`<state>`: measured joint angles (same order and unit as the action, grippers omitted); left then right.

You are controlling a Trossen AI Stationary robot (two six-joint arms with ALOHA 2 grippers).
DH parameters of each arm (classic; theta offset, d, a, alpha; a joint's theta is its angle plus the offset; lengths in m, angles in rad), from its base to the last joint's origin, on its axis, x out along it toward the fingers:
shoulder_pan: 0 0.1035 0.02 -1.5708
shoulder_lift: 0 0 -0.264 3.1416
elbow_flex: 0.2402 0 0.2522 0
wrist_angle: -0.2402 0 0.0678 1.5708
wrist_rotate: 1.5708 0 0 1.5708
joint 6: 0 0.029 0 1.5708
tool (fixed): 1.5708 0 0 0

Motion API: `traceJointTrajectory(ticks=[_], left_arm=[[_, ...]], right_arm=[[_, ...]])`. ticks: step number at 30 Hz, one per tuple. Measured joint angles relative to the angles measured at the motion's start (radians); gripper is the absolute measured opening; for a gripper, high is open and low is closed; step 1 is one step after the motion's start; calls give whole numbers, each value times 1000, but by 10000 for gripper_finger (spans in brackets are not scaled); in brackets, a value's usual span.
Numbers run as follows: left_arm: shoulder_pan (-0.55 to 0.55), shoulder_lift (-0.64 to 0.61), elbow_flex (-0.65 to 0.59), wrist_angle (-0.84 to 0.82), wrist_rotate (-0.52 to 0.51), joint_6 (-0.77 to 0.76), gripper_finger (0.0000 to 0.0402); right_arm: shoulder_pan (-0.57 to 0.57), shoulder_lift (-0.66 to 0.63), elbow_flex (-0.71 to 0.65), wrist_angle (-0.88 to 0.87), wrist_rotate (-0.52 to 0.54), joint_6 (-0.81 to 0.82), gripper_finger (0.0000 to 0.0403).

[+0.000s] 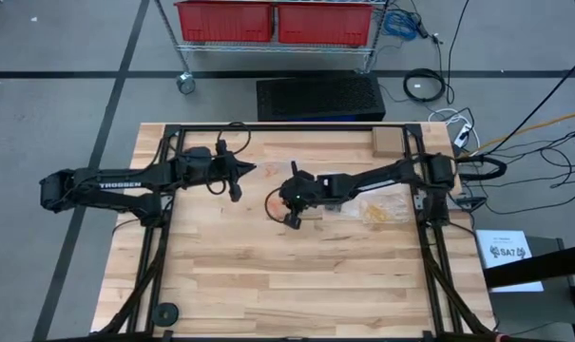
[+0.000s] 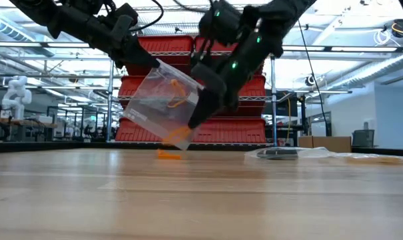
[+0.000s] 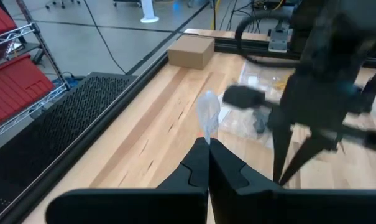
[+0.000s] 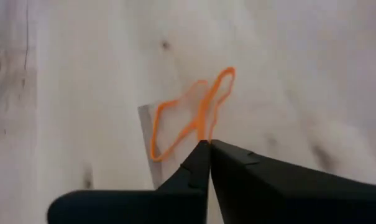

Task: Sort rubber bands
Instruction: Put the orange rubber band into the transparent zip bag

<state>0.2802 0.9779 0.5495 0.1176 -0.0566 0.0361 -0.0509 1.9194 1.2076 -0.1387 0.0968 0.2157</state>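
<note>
A clear plastic zip bag hangs above the table between my two grippers. My left gripper is shut on its upper part and shows in its wrist view. An orange rubber band loops out past my right gripper, which is shut on it beside the bag's edge. In the low view the band shows through the bag, next to my right gripper. Another orange band lies on the table below. My left gripper pinches the clear bag by its top edge between the two fingers, coming level from the table's left. The bag is lifted clear and hangs tilted below the fingers. My right gripper pinches the orange rubber band at one point of its loop. The loop stands out slack past the fingertips, lifted clear of the table.
More clear bags with bands lie on the table under the right arm, also seen in the low view. A cardboard box sits at the far edge. A black round thing lies near the near-left corner.
</note>
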Motion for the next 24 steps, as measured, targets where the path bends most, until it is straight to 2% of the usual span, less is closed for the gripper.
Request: traceJointTrajectory(ticks=[8,17,24], left_arm=[[0,0,0,0,19,0,0],[-1,1,0,0,101,-4,0],[-1,1,0,1,110,-5,0]], right_arm=[[17,-161,0,-60,94,-105,0],[74,-308,26,-55,355,-351,0],[70,-314,55,-65,369,-465,0]])
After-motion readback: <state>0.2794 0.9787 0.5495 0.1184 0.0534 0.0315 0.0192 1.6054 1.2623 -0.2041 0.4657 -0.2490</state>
